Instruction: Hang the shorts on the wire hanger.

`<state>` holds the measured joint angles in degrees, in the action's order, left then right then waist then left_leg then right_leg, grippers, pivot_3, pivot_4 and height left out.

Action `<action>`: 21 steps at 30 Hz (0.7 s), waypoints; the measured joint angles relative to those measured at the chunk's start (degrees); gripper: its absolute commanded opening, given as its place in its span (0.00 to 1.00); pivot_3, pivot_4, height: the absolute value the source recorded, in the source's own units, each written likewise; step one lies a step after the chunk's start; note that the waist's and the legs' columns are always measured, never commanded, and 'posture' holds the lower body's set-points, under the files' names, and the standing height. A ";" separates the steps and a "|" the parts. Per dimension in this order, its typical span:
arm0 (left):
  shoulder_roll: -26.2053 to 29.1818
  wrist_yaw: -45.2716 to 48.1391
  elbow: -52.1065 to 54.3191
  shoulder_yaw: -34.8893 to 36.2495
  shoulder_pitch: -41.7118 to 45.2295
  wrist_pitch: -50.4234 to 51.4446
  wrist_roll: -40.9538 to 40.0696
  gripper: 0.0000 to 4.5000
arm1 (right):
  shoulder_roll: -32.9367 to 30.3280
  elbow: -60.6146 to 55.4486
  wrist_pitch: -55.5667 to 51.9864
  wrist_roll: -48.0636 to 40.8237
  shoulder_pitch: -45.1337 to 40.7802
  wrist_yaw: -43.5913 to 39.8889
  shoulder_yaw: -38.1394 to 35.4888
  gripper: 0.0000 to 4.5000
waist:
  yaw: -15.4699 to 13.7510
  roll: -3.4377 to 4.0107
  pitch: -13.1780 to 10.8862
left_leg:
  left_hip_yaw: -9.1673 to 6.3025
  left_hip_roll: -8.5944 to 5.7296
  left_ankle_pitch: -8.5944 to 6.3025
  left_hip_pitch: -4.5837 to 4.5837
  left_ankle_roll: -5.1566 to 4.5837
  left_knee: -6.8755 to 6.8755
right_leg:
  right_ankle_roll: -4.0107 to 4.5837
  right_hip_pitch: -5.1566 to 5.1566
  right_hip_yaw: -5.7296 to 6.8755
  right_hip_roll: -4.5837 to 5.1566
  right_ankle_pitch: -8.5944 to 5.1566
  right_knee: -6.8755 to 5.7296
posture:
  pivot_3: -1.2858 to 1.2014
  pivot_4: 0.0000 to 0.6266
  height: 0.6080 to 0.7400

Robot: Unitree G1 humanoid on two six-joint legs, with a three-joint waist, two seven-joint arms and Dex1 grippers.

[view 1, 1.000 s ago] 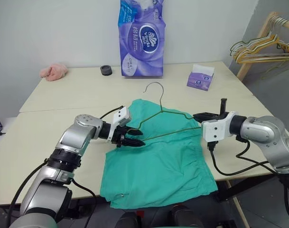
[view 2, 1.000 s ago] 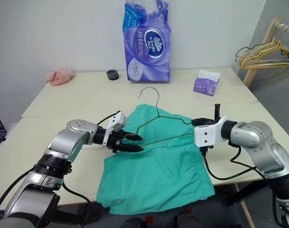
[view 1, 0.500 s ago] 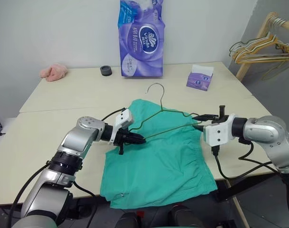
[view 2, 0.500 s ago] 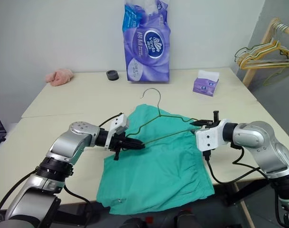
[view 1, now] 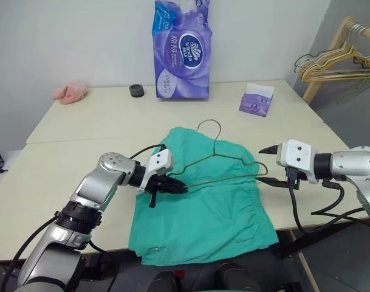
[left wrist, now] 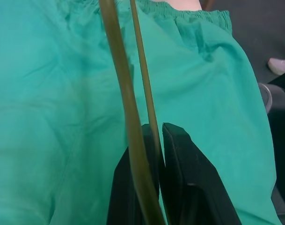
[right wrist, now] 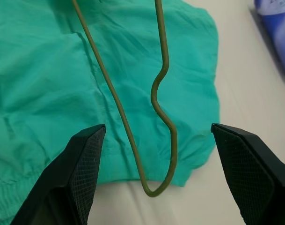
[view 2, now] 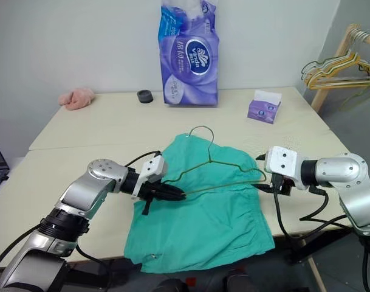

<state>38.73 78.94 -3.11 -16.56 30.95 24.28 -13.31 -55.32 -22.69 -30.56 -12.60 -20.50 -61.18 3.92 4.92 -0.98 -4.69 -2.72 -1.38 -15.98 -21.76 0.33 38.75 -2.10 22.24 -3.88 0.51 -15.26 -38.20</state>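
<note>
The wide teal-green fabric shorts (view 1: 200, 201) lie flat on the pale tabletop (view 1: 81, 131), near its front edge. The thin olive-grey wire hanger (view 1: 224, 161) is above them. The left hand (view 2: 175, 194) is clenched on the hanger's left corner. The right hand (view 1: 268, 164) is released, its black fingers (right wrist: 84, 173) wide apart around the other corner.

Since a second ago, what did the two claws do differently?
The right gripper let go of the wire hanger and opened; the left gripper shut on its other corner. The hanger's hook swung right. The shorts stayed flat on the table.
</note>
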 measured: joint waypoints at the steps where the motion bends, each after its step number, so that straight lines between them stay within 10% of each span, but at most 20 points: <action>1: 0.04 -0.01 0.90 -0.01 -0.06 0.00 0.01 0.00 | 0.06 -0.25 -1.85 -0.60 -0.54 -0.06 0.45 0.85 | 0.00 0.00 0.00 | 0.00 0.00 0.00 0.00 0.00 0.00 | 0.00 0.00 0.00 0.00 0.00 0.00 | 0.47 0.07 1.00; 11: -0.05 -0.80 5.81 -1.29 -0.50 0.03 -0.05 0.00 | 0.48 0.75 -8.41 -1.09 -2.70 -0.97 8.74 0.82 | -0.01 0.00 0.00 | 0.00 0.00 0.00 -0.01 0.00 0.00 | -0.01 0.01 0.04 0.00 -0.01 0.01 | 0.47 0.08 1.00; 21: 0.29 -1.00 5.82 -1.50 -1.09 -1.17 0.82 0.00 | 0.70 0.54 -9.64 -1.64 -2.87 -2.42 9.53 0.11 | -0.07 0.00 0.00 | -0.01 0.00 0.00 -0.02 0.00 0.00 | -0.01 0.01 0.05 0.00 -0.01 0.01 | 0.47 0.07 1.00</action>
<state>39.02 77.94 2.71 -18.06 29.86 23.11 -12.48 -54.62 -22.15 -40.21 -14.25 -23.37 -63.59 13.45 4.85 -0.98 -4.69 -2.74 -1.38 -15.98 -21.78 0.33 38.75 -2.11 22.24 -3.83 0.51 -15.27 -38.19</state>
